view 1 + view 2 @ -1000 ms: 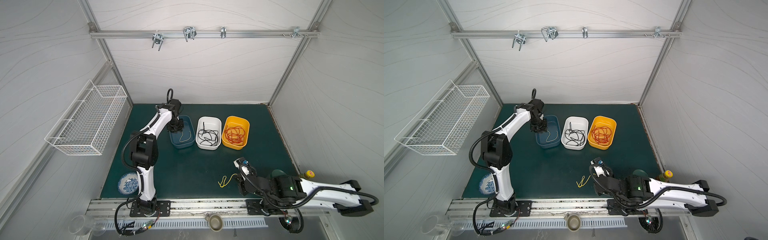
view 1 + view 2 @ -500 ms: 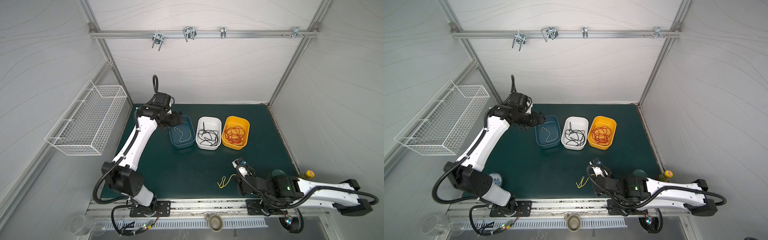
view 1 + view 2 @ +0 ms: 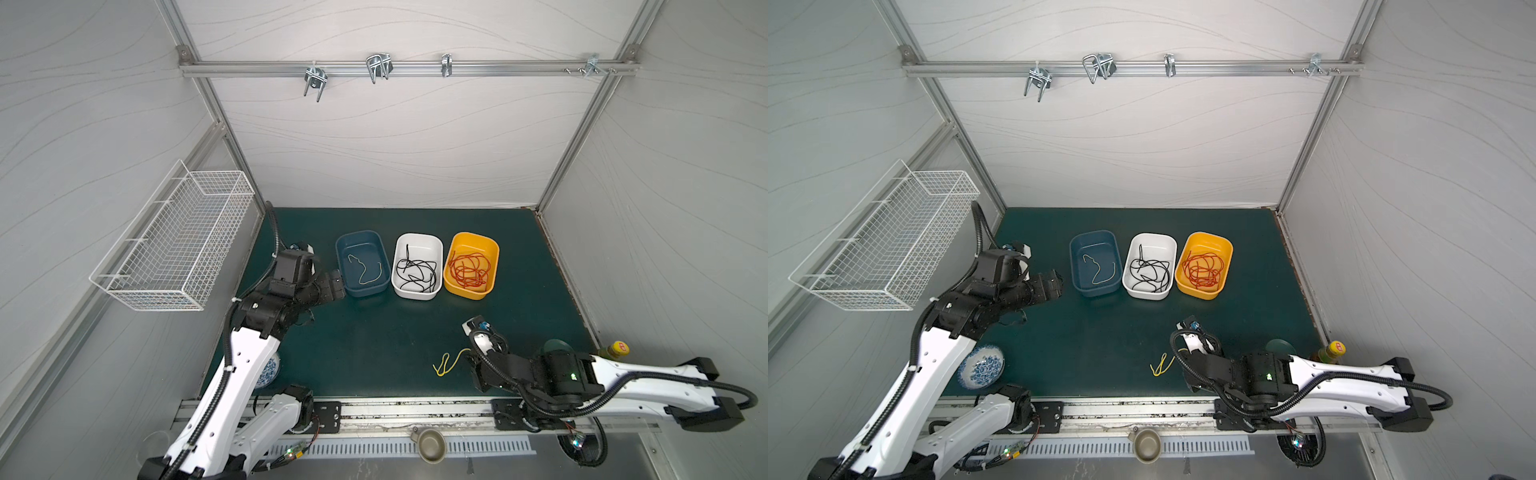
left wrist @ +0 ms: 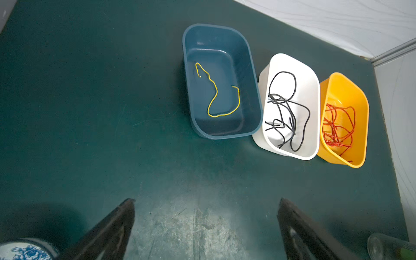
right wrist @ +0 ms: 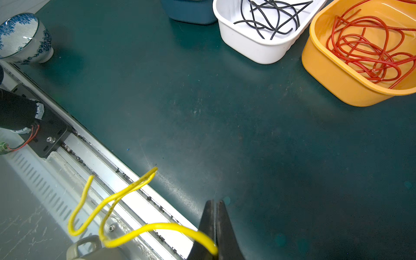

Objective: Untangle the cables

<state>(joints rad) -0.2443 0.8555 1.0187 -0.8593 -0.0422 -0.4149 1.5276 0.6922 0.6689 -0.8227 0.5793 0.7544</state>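
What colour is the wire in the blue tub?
The wire is yellow; left wrist view.

My left arm point(image 3: 245, 361) rises from its base at the front left and leans toward the back. Its wrist is bent so that my left gripper point(image 4: 206, 200) points toward the right in both top views. The jaws stand wide apart above the tabletop point(image 4: 90, 112), with nothing between them. My right arm point(image 3: 623, 378) lies low along the front edge, folded back at an elbow far to the right, with the forearm reaching toward the middle. My right gripper point(image 5: 216, 202) sits low over the tabletop, jaws pressed together and pinching a yellow cable point(image 5: 157, 227).
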